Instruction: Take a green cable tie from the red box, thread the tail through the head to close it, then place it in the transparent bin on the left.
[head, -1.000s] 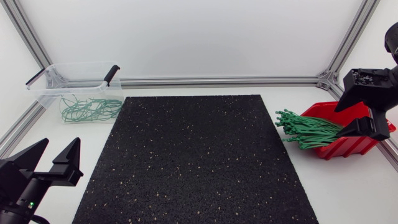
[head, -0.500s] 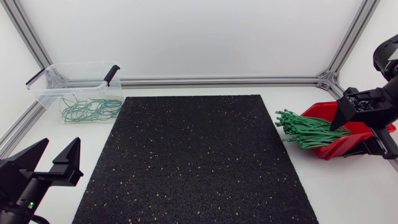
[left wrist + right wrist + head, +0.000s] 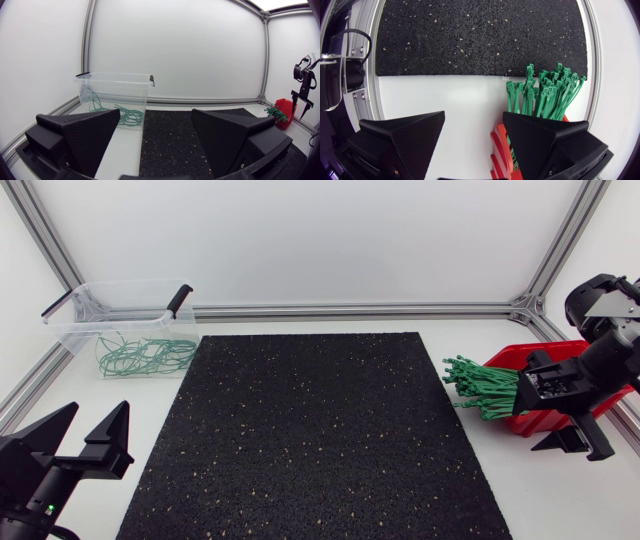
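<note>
My right gripper [image 3: 473,115] hangs over the near-left corner of the red box [image 3: 530,422] at the right of the table. Its fingers are spread wide with nothing between them, one above the bare table and the other above the bundle of green cable ties [image 3: 485,388], whose heads stick out leftward past the box's rim toward the black mat [image 3: 310,430]. My left gripper [image 3: 100,412] sits at the near left, likewise wide open and empty, and the transparent bin [image 3: 75,330] at the far left holds a few looped green ties [image 3: 145,355].
</note>
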{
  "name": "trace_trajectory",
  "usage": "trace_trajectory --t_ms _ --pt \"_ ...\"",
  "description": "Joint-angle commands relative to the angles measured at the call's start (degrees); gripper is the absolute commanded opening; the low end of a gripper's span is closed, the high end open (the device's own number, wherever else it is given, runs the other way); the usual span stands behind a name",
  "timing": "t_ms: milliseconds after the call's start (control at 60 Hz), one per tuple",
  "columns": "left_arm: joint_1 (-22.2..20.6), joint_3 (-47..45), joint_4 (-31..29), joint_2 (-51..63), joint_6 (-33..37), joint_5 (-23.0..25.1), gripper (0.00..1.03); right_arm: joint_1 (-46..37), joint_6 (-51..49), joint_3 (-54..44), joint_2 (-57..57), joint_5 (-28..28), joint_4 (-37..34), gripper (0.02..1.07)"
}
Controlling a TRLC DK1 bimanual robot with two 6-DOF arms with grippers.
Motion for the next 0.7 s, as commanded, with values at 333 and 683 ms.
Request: trace_trajectory --t_ms 333,683 --pt "-0.18 -2.15 -1.44 -0.12 0.01 0.11 0.99 3.09 2.35 -5.09 3.75 2.79 6.71 0.87" --pt "-0.18 -2.15 -1.44 -0.12 0.10 0.11 0.99 4.15 4.19 -5.44 5.42 4.28 11.98 0.87"
